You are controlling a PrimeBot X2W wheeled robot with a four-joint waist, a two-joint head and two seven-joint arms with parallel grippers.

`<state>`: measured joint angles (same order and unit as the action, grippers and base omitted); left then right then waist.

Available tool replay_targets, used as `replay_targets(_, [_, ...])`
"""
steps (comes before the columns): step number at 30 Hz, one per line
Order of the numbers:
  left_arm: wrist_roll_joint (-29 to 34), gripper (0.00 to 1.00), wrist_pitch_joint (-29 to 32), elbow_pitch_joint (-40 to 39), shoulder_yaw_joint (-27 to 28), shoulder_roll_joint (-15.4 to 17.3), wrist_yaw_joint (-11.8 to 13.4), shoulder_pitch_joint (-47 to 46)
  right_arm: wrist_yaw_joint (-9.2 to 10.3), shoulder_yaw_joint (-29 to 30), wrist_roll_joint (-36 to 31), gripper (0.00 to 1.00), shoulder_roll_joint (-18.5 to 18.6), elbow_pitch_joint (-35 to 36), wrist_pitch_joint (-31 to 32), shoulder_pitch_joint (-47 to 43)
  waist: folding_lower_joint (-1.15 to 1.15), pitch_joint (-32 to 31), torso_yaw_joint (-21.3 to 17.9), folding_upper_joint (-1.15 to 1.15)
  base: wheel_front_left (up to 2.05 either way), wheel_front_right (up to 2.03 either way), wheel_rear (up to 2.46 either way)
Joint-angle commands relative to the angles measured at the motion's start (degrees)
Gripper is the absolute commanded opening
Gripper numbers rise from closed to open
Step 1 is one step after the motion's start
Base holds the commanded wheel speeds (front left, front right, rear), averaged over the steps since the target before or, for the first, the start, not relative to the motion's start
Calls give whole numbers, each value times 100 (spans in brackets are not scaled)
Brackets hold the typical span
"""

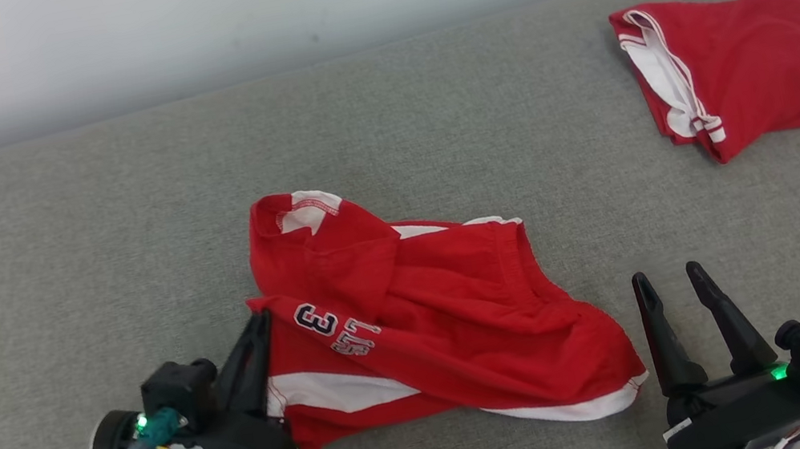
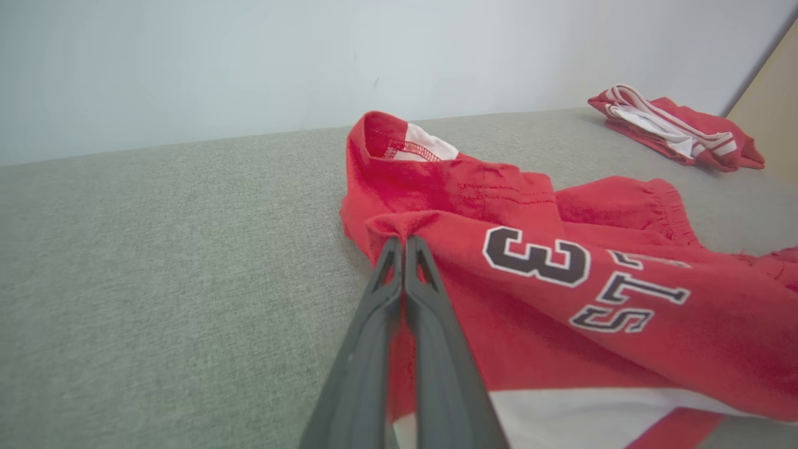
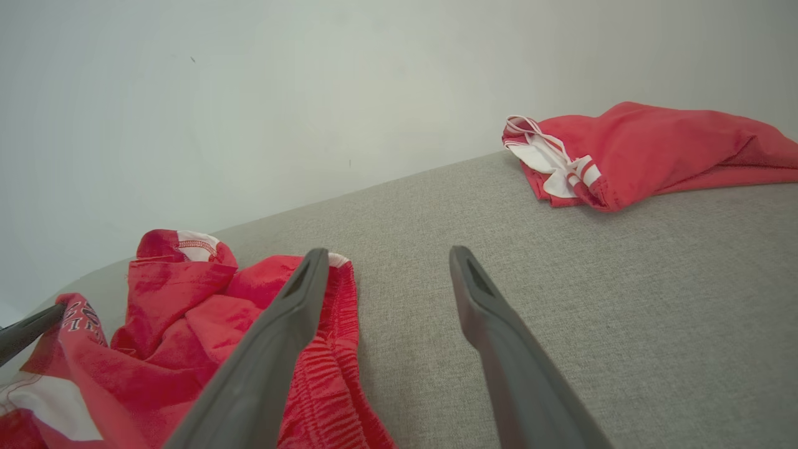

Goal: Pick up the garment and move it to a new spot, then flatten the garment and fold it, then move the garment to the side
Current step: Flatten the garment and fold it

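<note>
A crumpled red garment (image 1: 455, 313) with white stripes and a printed "3" lies in the middle of the grey padded surface (image 1: 88, 252). My left gripper (image 1: 258, 321) is shut on its left corner. In the left wrist view the two fingers meet at the tips of my left gripper (image 2: 404, 242), with a fold of the garment (image 2: 561, 312) pinched between them. My right gripper (image 1: 669, 278) stands open just right of the garment's lower right end, touching nothing. The right wrist view shows my right gripper (image 3: 389, 254) spread over bare surface, with the garment (image 3: 187, 324) to its left.
A second red and white garment (image 1: 756, 67) lies folded at the back right, near the surface's rounded corner; it also appears as the folded garment (image 2: 673, 128) and the folded garment (image 3: 648, 149). A pale wall (image 1: 251, 14) runs behind the surface.
</note>
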<state>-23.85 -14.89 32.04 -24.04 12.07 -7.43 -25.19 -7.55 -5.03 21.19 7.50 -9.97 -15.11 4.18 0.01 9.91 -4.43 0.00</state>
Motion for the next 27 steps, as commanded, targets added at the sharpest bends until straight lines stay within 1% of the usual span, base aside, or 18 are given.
replay_targets(1, [-83,0,-28,218,20,47,-2,-219,11,-5,-22,100,-18,20,-1,78,-1,174,-184,0,0,0,0])
replay_targets(5, [-110,0,-29,486,97,33,2,-424,11,8,-23,100,-29,11,-1,125,-1,217,-223,0,0,0,0])
replay_targets(6, [-97,3,-29,507,108,19,2,-450,11,20,-28,100,-35,10,-1,122,-1,216,-214,0,0,0,0])
replay_targets(7, [-66,49,-29,512,123,9,2,-460,11,40,-38,100,-42,9,-1,109,-1,210,-196,0,0,0,0])
replay_targets(8, [-36,100,-30,503,123,-7,2,-448,11,60,-41,100,-51,6,-1,87,-1,197,-166,0,0,0,0])
replay_targets(14, [95,100,-31,304,307,-91,1,-199,11,85,-54,100,-79,-14,0,29,-1,96,1,0,0,0,0])
replay_targets(17, [169,100,-31,-7,584,-143,1,30,11,77,-49,100,-94,-20,0,-1,-1,38,91,0,0,0,0])
replay_targets(22, [348,100,-31,-780,1093,-337,2,743,11,95,-41,100,-130,-8,0,-84,-1,-45,213,0,0,0,0])
replay_targets(24, [436,100,-31,-1033,1133,-421,1,1095,12,104,-31,100,-144,-1,0,-110,-1,-68,255,0,0,0,0])
replay_targets(27, [542,100,-31,-1226,1007,-462,1,1485,11,112,-14,100,-152,1,0,-174,-1,-82,293,0,0,0,0])
